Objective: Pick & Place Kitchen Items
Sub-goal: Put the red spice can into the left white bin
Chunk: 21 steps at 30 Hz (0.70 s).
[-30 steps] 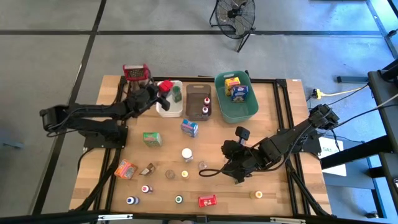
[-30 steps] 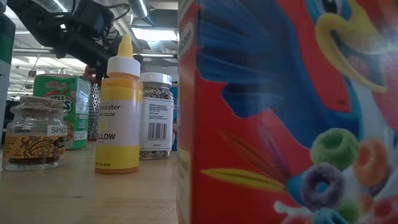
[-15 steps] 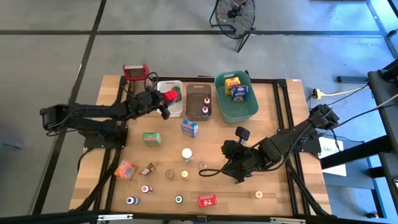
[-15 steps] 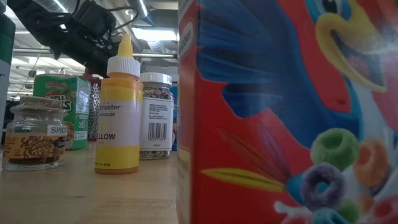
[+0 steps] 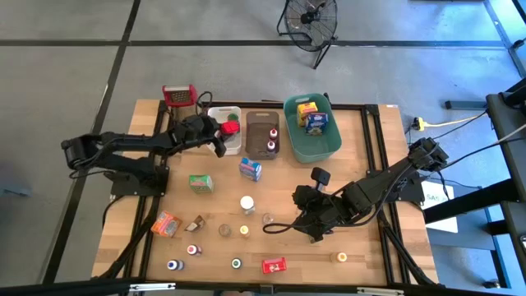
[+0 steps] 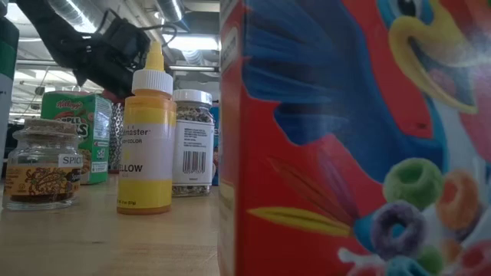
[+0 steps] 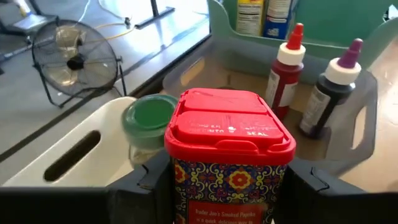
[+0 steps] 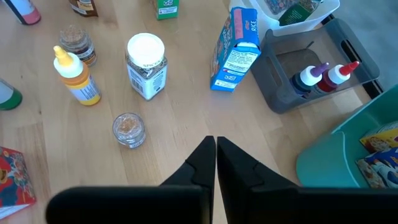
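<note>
The left tool [image 5: 220,136] grips a red-capped paprika jar [image 7: 227,148] between its fingers, holding it over the white bin [image 5: 215,113], which already holds a green-lidded jar [image 7: 147,121]. The brown bin [image 5: 261,120] carries two squeeze bottles and the teal bin [image 5: 313,146] two boxes, so the sorting looks under halfway; a dozen or so items remain on the counter [image 5: 362,205]. The right tool [image 8: 215,154] hangs shut and empty above the counter. Only the left wrist view reads the jar's label; only the low view shows the yellow bottle [image 6: 146,130] side-on.
</note>
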Tool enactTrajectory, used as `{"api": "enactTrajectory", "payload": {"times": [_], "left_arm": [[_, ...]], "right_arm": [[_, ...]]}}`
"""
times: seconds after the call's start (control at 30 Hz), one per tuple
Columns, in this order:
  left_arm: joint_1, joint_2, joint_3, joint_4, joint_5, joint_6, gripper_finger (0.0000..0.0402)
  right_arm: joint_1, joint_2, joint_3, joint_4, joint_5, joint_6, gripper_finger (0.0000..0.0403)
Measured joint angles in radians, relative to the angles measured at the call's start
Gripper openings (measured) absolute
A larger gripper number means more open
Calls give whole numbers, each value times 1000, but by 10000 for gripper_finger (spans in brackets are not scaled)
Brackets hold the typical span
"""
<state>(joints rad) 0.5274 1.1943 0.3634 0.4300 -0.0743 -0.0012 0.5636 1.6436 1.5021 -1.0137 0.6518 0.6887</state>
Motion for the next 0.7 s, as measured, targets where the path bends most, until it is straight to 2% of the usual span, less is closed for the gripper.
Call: {"api": "enactTrajectory", "payload": {"times": [0.47,0.7], "left_arm": [[43,160,0,194,15,24,183],[87,205,0,205,17,30,183]], "right_arm": [[0,0,0,0,3,-1,19],[0,0,0,0,4,-1,19]]}}
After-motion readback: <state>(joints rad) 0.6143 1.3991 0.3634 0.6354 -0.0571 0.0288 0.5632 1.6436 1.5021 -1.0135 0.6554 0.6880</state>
